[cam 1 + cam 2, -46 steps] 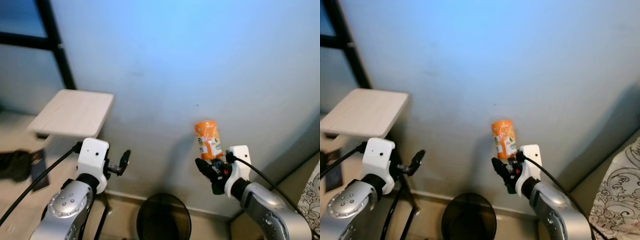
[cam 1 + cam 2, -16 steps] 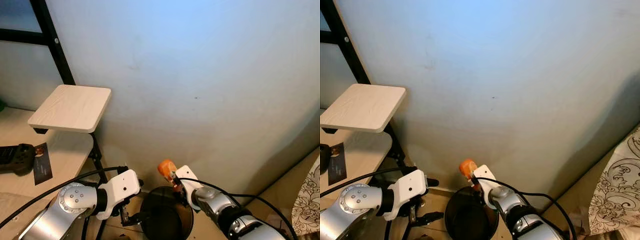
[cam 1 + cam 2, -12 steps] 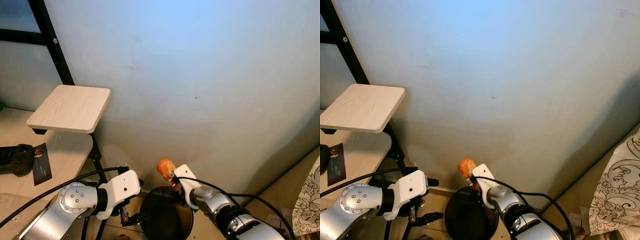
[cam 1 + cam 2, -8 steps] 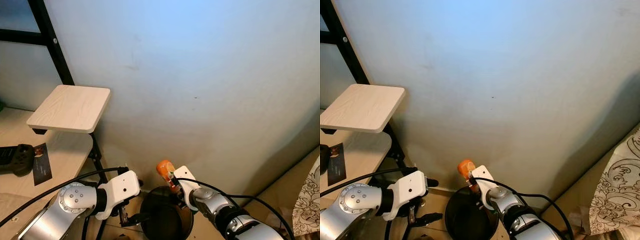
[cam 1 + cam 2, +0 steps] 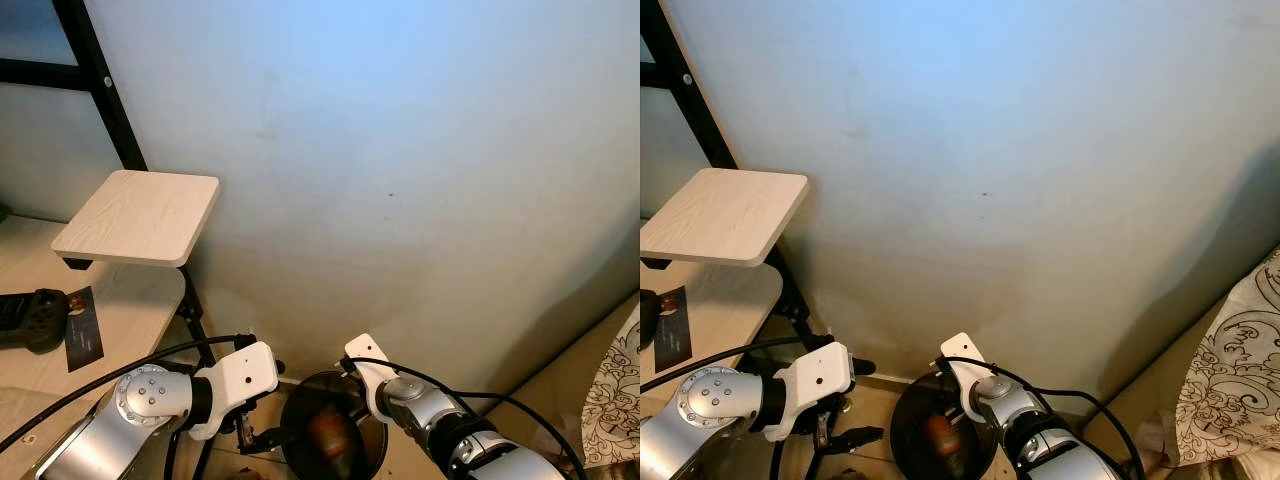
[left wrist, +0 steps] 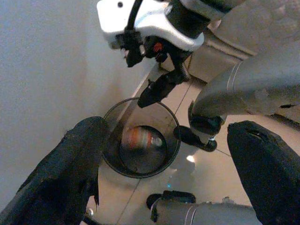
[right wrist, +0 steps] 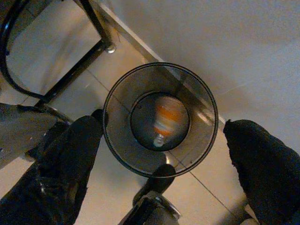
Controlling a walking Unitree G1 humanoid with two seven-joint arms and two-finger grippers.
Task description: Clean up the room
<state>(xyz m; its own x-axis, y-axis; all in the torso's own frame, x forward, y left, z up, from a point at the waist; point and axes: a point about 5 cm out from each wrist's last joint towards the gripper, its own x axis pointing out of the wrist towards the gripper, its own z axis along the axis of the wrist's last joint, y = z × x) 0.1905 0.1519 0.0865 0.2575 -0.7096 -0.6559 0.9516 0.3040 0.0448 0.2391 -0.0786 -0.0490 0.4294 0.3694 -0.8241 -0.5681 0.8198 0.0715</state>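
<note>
An orange bottle lies on its side at the bottom of a round black wire trash bin that stands on the tiled floor against the wall. My right gripper hangs straight above the bin's mouth, open, with nothing between its fingers. In the left wrist view the bottle rests inside the bin, with the right gripper's black fingers over the rim. My left gripper is low beside the bin's left side, open and empty. In the left eye view the bottle glows orange inside the bin.
The pale wall rises directly behind the bin. A light wooden shelf on a black frame juts out at the left, above a desk holding a black controller. Patterned fabric lies at the far right.
The orange bottle has left my right gripper and dropped into the bin. The right gripper's fingers have opened. The left arm has moved sideways and down.
</note>
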